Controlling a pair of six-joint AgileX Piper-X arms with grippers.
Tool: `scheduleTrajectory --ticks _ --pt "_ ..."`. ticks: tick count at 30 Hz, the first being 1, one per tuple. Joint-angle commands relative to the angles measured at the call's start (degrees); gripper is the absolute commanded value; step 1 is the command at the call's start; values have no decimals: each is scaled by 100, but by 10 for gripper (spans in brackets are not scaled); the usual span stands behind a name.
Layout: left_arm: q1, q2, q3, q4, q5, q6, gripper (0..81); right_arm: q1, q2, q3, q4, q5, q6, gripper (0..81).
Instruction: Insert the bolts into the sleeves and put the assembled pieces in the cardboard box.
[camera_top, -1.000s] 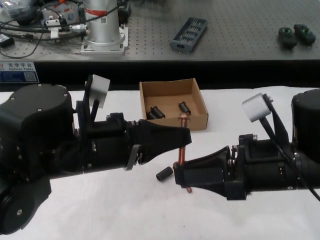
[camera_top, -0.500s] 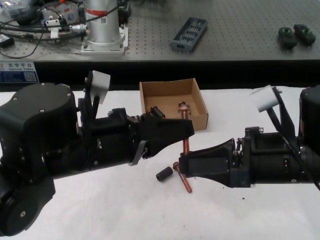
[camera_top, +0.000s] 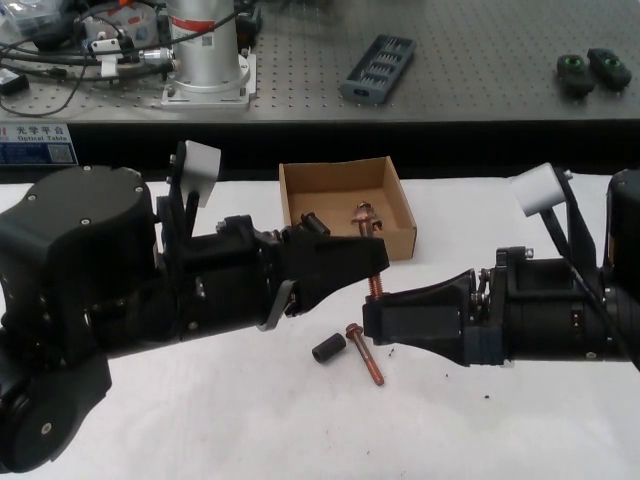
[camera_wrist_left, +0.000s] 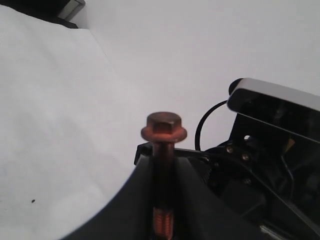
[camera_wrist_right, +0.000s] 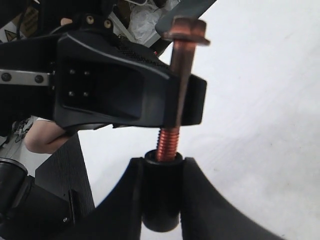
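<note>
Over the past second the right gripper rises from below and to one side until it sits directly under the left gripper. The long run of copper shank that stood bare between the two arms shrinks to a short band of thread. The bolt, clenched upright in the left fingers, now has its tip at the mouth of the black sleeve, which the right fingers grasp. By the look of it, insertion is just beginning, with most of the shank still outside. The right wrist view supplies the key detail: the thread meets the sleeve's opening, with the bolt leaning slightly off the sleeve's line. The left wrist view shows the flanged hex head standing above the fingers but hides the sleeve below them. The high view adds the setting. A spare bolt and a spare sleeve lie just beside each other on the white tabletop, below the meeting grippers. Beyond them stands the cardboard box, with at least one dark piece inside.
</note>
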Motion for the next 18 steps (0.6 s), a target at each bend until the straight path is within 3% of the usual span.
scheduleTrajectory --ticks 1,6,12,18 --pt "-7 -21 16 178 58 66 29 -112 -67 -66 -314 96 -5 43" --pt "-7 -21 16 178 58 247 97 -112 -67 -66 -314 96 -5 43" --pt "-7 -21 16 178 58 415 286 -112 -67 -66 -314 96 -5 43" --pt "-7 -21 16 178 71 823 321 -112 -67 -66 -314 96 -5 43"
